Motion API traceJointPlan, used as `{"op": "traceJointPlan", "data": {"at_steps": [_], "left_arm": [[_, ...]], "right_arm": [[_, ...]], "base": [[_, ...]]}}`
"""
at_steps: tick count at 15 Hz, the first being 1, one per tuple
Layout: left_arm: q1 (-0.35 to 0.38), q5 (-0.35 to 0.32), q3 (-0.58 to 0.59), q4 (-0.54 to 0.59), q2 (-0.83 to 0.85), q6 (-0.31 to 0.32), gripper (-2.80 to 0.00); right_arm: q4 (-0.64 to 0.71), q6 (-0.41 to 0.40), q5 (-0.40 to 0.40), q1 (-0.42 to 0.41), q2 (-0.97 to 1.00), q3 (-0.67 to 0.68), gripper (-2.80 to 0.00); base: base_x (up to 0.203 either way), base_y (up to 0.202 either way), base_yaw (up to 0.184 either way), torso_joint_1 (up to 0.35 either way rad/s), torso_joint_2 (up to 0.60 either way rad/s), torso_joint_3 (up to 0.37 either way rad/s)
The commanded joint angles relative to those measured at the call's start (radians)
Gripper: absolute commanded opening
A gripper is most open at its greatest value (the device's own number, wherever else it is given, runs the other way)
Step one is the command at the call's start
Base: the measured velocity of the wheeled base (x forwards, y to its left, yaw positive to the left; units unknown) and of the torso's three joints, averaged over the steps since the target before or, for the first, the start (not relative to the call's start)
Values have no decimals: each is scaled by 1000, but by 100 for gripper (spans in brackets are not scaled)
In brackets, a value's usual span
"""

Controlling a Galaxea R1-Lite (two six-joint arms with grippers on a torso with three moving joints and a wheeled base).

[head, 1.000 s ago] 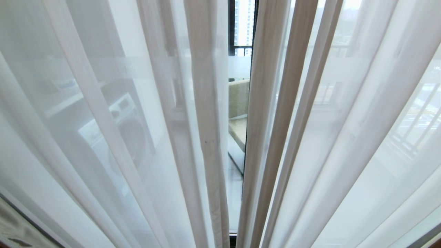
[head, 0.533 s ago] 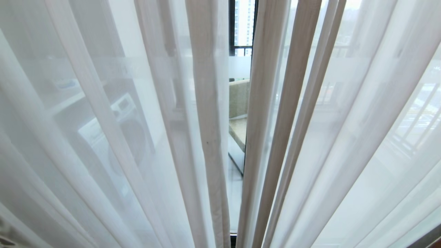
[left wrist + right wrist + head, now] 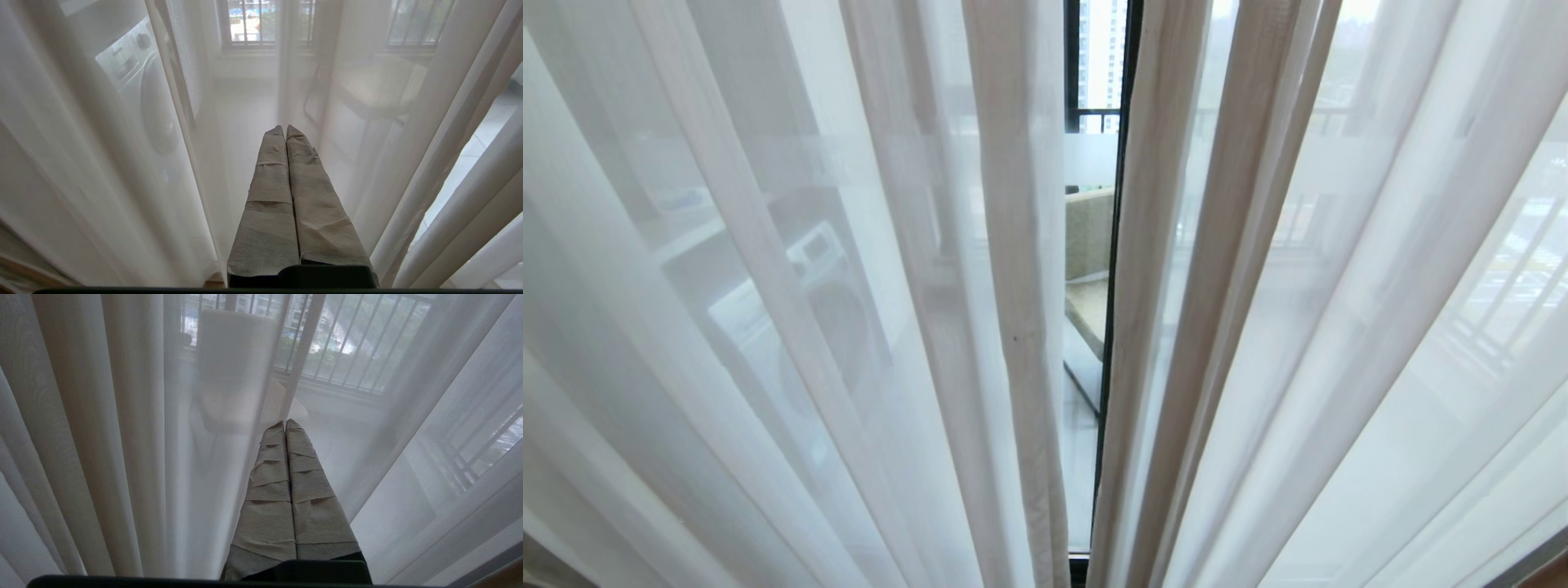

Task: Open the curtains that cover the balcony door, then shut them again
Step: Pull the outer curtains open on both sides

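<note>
The curtains (image 3: 768,327) fill the head view as sheer white pleats, hanging from twelve o'clock and fanning out toward six. At nine o'clock, dim through the sheer, stands a white washing machine (image 3: 809,318). At the centre the two sheer panels part in a narrow slit, and through it shows the balcony door (image 3: 1112,245): a black frame edge, a frosted white band across the glass, and beyond it a beige seat (image 3: 1088,269). From one to three o'clock more sheer folds run, with railings faint behind them.

Neither arm appears in the head view. In the left wrist view the left gripper (image 3: 285,130) has its tape-wrapped jaws pressed together, holding nothing; the sheer hangs just ahead of the tips and in folds to either side, though whether it touches them cannot be told. In the right wrist view the right gripper (image 3: 284,424) likewise has its jaws together and empty, with sheer fabric just ahead of the tips and pleats alongside.
</note>
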Motion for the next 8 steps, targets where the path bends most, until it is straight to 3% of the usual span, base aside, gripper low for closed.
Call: {"op": "traceJointPlan", "data": {"at_steps": [1,5,8], "left_arm": [[0,0,0,0,0,0,-280],[0,0,0,0,0,0,-280],[0,0,0,0,0,0,-280]], "right_arm": [[100,9,21,-17,-99,5,-280],[307,14,40,-33,-255,5,-280],[322,50,38,-33,-255,5,-280]], "base": [[0,0,0,0,0,0],[0,0,0,0,0,0],[0,0,0,0,0,0]]}}
